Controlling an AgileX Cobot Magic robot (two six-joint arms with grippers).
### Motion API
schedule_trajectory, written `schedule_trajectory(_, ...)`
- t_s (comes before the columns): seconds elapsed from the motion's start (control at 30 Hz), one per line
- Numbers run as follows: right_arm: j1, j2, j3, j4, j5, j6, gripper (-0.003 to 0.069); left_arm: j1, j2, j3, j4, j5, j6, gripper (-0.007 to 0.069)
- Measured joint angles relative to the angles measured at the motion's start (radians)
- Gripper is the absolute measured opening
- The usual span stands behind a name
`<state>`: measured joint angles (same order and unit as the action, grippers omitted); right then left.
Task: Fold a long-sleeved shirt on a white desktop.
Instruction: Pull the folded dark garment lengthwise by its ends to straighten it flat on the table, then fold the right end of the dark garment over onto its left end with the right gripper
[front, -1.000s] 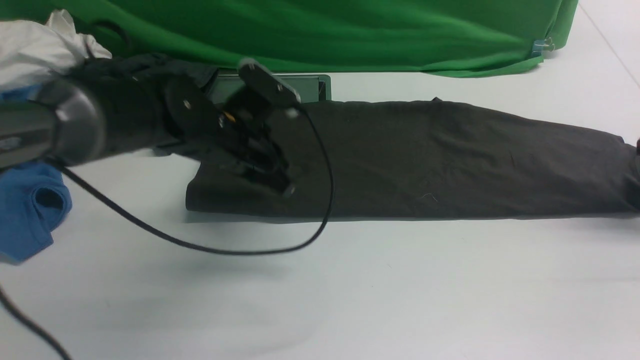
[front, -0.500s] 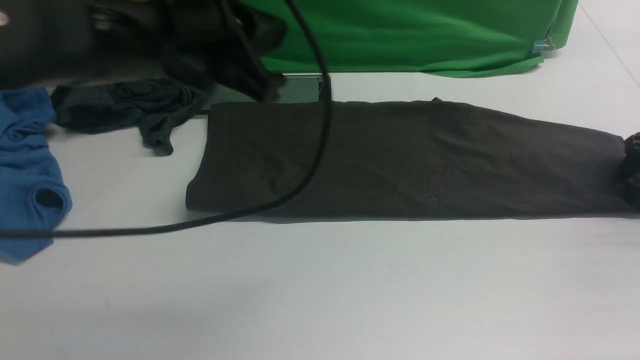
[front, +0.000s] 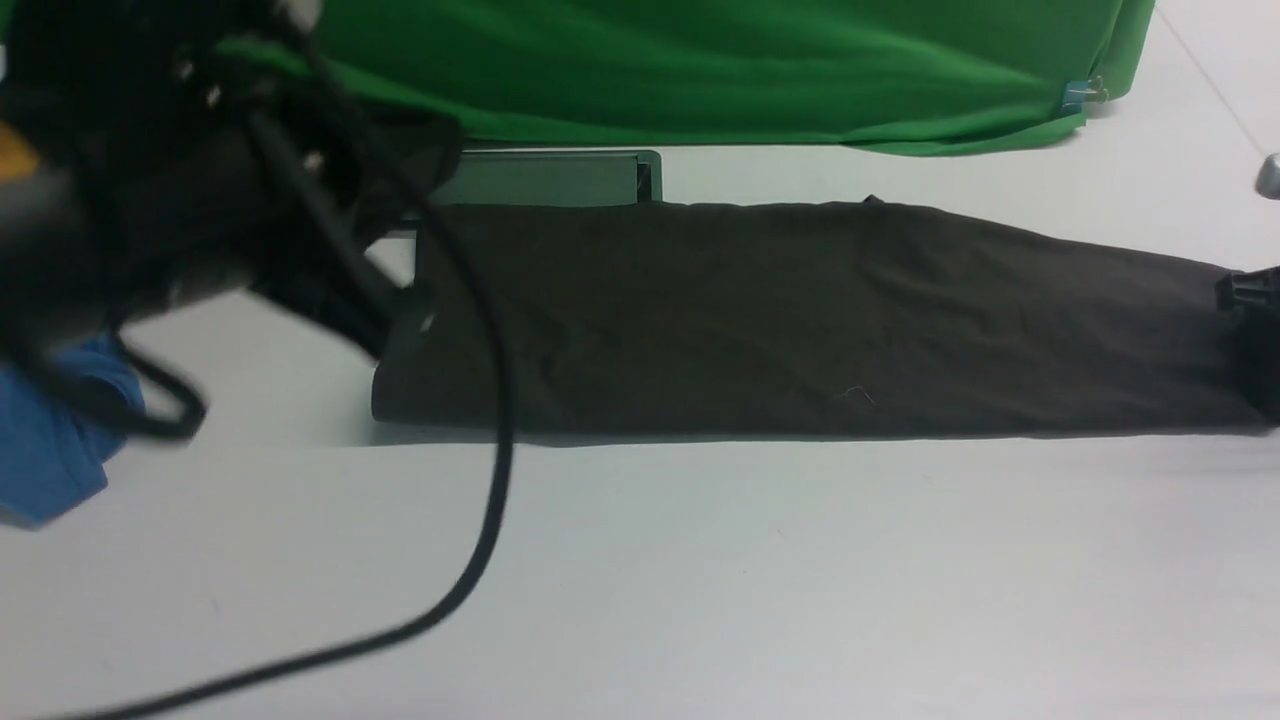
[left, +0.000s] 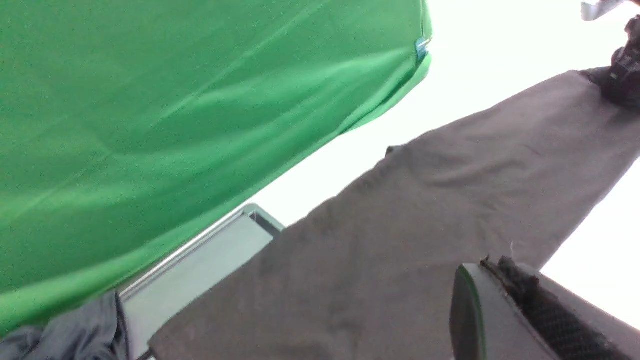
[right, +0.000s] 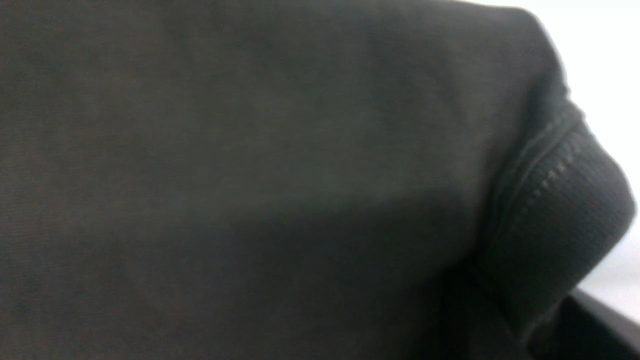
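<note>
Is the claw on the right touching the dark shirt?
Touching. The front view shows the right gripper at the end of the shirt; the right wrist view shows its ribbed hem bunched against a finger.

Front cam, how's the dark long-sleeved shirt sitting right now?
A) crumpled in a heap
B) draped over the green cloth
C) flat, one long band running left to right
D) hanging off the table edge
C: the long-sleeved shirt lies flat on the white desktop as a single long band running left to right, clear of the green cloth behind it.
</note>
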<state>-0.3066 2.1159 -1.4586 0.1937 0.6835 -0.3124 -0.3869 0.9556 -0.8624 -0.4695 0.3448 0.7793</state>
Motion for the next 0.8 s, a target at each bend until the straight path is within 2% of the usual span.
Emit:
schedule_trajectory(0.1, -0.003, -0.010, 0.001, -0.004, 0.010, -0.010, 0.0095, 0.000, -0.037, 0.027, 0.000, -0.004, -0.001, 0.0017)
schedule_trajectory(0.17, -0.016, -0.043, 0.011, -0.048, 0.052, 0.000, 0.0095, 0.000, -0.072, 0.048, 0.000, -0.001, -0.001, 0.0017)
schedule_trajectory(0.33, -0.100, -0.209, 0.013, -0.176, 0.112, 0.111, 0.0095, 0.000, -0.115, 0.061, 0.001, 0.004, -0.004, 0.0017)
schedule_trajectory(0.53, -0.134, -0.336, 0.012, -0.194, 0.124, 0.129, 0.0095, 0.000, -0.123, 0.061, 0.020, 0.010, -0.010, 0.0017)
schedule_trajectory(0.6, -0.113, -0.388, 0.012, -0.132, 0.150, 0.104, 0.0095, 0.000, -0.123, 0.061, 0.039, 0.010, -0.024, 0.0017)
schedule_trajectory(0.8, 0.027, -0.481, -0.005, 0.200, 0.205, -0.038, 0.0095, 0.000, -0.123, 0.061, 0.100, -0.005, -0.077, 0.0017)
